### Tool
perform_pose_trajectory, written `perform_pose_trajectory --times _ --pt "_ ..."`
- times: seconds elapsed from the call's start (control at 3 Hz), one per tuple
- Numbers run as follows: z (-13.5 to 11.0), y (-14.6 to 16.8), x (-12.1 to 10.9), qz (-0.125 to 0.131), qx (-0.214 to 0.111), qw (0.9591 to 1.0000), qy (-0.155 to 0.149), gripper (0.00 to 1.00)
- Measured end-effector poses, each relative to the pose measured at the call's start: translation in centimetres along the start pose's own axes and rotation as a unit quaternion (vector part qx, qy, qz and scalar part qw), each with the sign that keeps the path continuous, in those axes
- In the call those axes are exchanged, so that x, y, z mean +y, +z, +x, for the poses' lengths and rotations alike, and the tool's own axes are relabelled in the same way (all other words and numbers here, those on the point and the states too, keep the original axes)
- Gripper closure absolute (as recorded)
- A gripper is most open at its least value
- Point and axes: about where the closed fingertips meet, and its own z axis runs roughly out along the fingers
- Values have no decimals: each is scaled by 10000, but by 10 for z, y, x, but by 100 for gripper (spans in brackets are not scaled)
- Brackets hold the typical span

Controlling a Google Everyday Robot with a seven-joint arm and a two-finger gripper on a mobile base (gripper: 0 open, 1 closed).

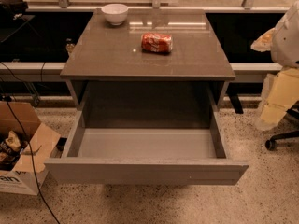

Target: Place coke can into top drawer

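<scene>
The coke can (157, 43), red with white lettering, lies on its side on the grey cabinet top (107, 59), right of centre. The top drawer (145, 171) is pulled wide open below it, and its pale grey inside (147, 143) holds nothing. My arm (282, 78) shows as white and cream segments at the right edge of the view. The gripper (264, 40) is there beside the cabinet's right side, well away from the can and holding nothing I can see.
A white bowl (115, 13) stands at the back left of the cabinet top. An open cardboard box (21, 157) with small items in it sits on the floor at the left. An office chair's base (280, 139) is at the right. A glass wall runs behind the cabinet.
</scene>
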Motion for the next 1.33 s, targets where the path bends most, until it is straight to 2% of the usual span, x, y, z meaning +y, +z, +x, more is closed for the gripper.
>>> perform_pose_trajectory --times 0.33,0.67,1.0,1.33 --pt "0 0 0 0 -1 10000 0 0" --pt "-11 3 -3 16 -259 9997 -1 0" --pt "-41 17 -13 78 -827 9965 -17 0" --pt "-61 30 -26 39 -1171 9931 31 0"
